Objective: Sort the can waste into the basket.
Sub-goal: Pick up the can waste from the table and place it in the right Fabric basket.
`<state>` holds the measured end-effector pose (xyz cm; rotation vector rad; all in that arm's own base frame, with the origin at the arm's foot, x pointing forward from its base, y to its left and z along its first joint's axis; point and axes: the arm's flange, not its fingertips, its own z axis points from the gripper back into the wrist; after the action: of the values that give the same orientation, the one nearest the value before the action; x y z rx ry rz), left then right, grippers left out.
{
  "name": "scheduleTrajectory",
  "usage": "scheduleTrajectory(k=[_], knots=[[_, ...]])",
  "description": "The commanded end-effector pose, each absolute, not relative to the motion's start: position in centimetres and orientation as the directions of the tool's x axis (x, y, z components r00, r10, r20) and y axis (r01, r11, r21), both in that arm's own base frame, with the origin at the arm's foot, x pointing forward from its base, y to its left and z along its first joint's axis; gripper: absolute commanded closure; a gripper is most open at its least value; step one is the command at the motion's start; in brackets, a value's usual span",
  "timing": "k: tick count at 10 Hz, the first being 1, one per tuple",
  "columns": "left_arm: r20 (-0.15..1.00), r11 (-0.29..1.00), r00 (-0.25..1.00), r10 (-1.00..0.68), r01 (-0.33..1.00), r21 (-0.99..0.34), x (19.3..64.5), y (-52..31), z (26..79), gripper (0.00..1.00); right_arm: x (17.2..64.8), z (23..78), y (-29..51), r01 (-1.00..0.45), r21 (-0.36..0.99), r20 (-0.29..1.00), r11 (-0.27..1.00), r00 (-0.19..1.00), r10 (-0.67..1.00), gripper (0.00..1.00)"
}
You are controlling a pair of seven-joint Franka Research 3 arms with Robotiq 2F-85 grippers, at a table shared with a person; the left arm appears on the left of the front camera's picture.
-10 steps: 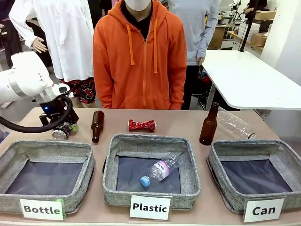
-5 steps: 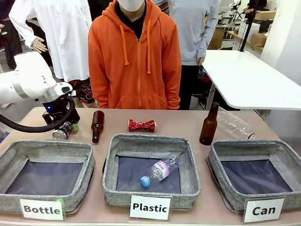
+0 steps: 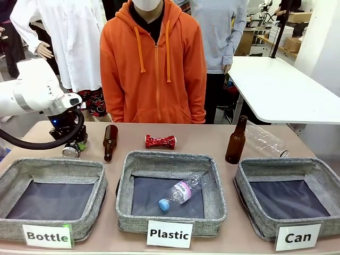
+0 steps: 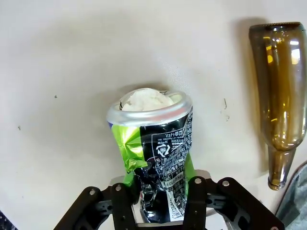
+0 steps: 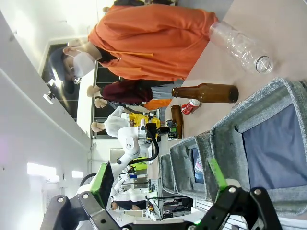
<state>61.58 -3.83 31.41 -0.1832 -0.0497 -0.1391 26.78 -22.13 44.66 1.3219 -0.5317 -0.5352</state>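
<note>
At the table's far left my left gripper (image 3: pixel 71 146) is shut on the silver-grey crushed can (image 3: pixel 69 151), which rests on the tabletop. In the left wrist view the can (image 4: pixel 154 139), with dark print and a green patch, is pinched at its lower end between my fingers (image 4: pixel 195 196). The red crushed can (image 3: pixel 160 141) lies free behind the middle basket and also shows in the right wrist view (image 5: pixel 191 106). The basket labelled "Can" (image 3: pixel 276 165) stands at the front right, holding nothing. My right gripper (image 5: pixel 158 184) is held open to the right of that basket (image 5: pixel 254 108).
A brown bottle (image 3: pixel 110 142) lies just right of the gripped can, close to my fingers (image 4: pixel 280 96). Another brown bottle (image 3: pixel 236 141) stands by a clear bottle (image 3: pixel 265 140). The "Plastic" basket (image 3: pixel 171 158) holds a plastic bottle. The "Bottle" basket (image 3: pixel 53 164) sits front left. A person stands at the far edge.
My left gripper has gone from open to shut on the silver-grey can. The arm shifted slightly. The right gripper stayed open.
</note>
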Motion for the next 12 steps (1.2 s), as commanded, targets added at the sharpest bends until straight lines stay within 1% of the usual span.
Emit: scheduleTrajectory(k=[1, 3, 4, 5, 7, 8, 9, 10, 11, 12], knots=[[0.054, 0.978, 0.990, -0.128, 0.136, -0.161, 61.0, -4.0, 31.2, 1.00, 27.1, 45.0, -22.3, 0.033, 0.986, 0.080, 0.162, 0.762, -0.642, 0.00], [0.061, 0.980, 0.991, -0.123, 0.131, -0.153, 60.9, -3.7, 31.5, 1.00, 27.1, 45.0, -22.3, 0.033, 0.986, 0.080, 0.162, 0.762, -0.642, 0.00], [0.066, 0.974, 0.988, -0.140, 0.150, -0.169, 60.8, -3.3, 32.5, 1.00, 27.1, 45.0, -22.3, 0.033, 0.986, 0.080, 0.162, 0.762, -0.642, 0.00], [0.098, 0.965, 0.982, -0.163, 0.179, -0.193, 60.2, -2.4, 35.0, 1.00, 27.1, 45.0, -22.3, 0.033, 0.986, 0.080, 0.162, 0.762, -0.642, 0.00], [0.163, 0.939, 0.963, -0.216, 0.250, -0.235, 57.1, -0.1, 43.3, 1.00, 27.1, 45.0, -22.3, 0.033, 0.986, 0.080, 0.162, 0.762, -0.642, 0.00], [0.170, 0.908, 0.939, -0.297, 0.333, -0.253, 54.0, 0.7, 47.3, 1.00, 27.1, 45.0, -22.3, 0.033, 0.986, 0.080, 0.162, 0.762, -0.642, 0.00], [0.162, 0.862, 0.904, -0.396, 0.427, -0.273, 51.1, 1.0, 49.1, 1.00, 27.1, 45.0, -22.3, 0.033, 0.986, 0.080, 0.162, 0.762, -0.642, 0.00], [0.154, 0.824, 0.859, -0.488, 0.512, -0.244, 47.5, 1.6, 50.5, 0.69, 27.1, 45.0, -22.3, 0.033, 0.986, 0.080, 0.162, 0.762, -0.642, 0.00], [0.166, 0.759, 0.790, -0.590, 0.613, -0.221, 43.7, 2.2, 51.2, 0.69, 27.1, 45.0, -22.3, 0.033, 0.986, 0.080, 0.162, 0.762, -0.642, 0.00], [0.201, 0.664, 0.689, -0.696, 0.725, -0.186, 39.9, 2.9, 51.2, 0.69, 27.1, 45.0, -22.3, 0.033, 0.986, 0.080, 0.162, 0.762, -0.642, 0.00]])
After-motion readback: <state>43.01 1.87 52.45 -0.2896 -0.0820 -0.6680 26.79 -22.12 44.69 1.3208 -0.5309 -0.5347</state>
